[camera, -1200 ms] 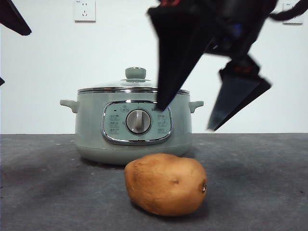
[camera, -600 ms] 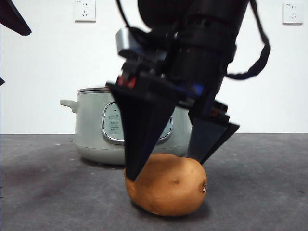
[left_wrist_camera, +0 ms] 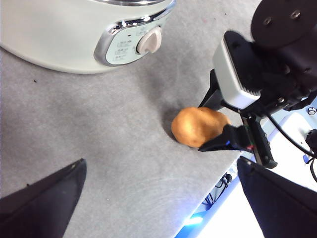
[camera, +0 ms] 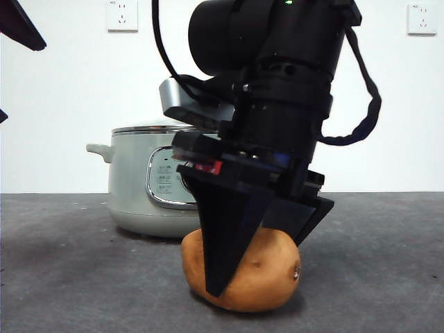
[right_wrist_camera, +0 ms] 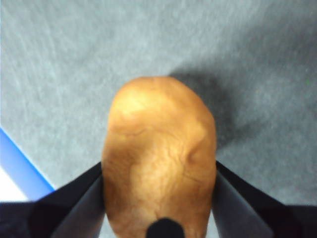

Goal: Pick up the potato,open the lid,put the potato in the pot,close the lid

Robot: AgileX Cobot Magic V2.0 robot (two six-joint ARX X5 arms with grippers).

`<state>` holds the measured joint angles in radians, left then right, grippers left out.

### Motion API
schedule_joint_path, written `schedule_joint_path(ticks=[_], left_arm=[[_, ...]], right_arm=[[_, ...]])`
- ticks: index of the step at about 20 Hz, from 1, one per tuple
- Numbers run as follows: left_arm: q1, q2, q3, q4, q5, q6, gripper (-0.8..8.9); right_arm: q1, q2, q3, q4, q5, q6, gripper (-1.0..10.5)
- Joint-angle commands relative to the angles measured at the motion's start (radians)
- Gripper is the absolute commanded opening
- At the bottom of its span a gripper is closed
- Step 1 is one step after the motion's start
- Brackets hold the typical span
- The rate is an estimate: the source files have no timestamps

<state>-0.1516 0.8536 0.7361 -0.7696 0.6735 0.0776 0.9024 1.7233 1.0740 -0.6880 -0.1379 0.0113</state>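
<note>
My right hand (camera: 258, 260) was down over the potato (camera: 270, 274), one jaw against each side, gripping it where it lay on the grey desk (camera: 69, 277) in front of the pot (camera: 135, 187). My left hand (left_wrist_camera: 158, 198) hung high and well apart, jaws spread wide, holding nothing.

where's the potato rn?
On the table in front of the pot, still down, with the potato between the right gripper jaws, which press its sides.

A lab-like test bench: grey mat-covered table (camera: 62, 263), bare white wall (camera: 62, 83) with sockets (camera: 122, 15).
</note>
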Motion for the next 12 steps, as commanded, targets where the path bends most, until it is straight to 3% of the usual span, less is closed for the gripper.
schedule_joint_path(ticks=[1, 6, 12], left_arm=[[-0.003, 0.000, 0.001, 0.005, 0.007, 0.001, 7.41], [-0.005, 0.035, 0.024, 0.008, -0.006, 0.002, 7.41], [-0.059, 0.243, 0.250, -0.025, -0.142, 0.000, 7.41]], right_arm=[[0.002, 0.001, -0.004, 0.031, 0.000, 0.019, -0.1], [0.001, -0.094, 0.066, -0.138, 0.001, 0.037, -0.1], [0.000, -0.252, 0.210, -0.472, 0.009, 0.038, -0.1]])
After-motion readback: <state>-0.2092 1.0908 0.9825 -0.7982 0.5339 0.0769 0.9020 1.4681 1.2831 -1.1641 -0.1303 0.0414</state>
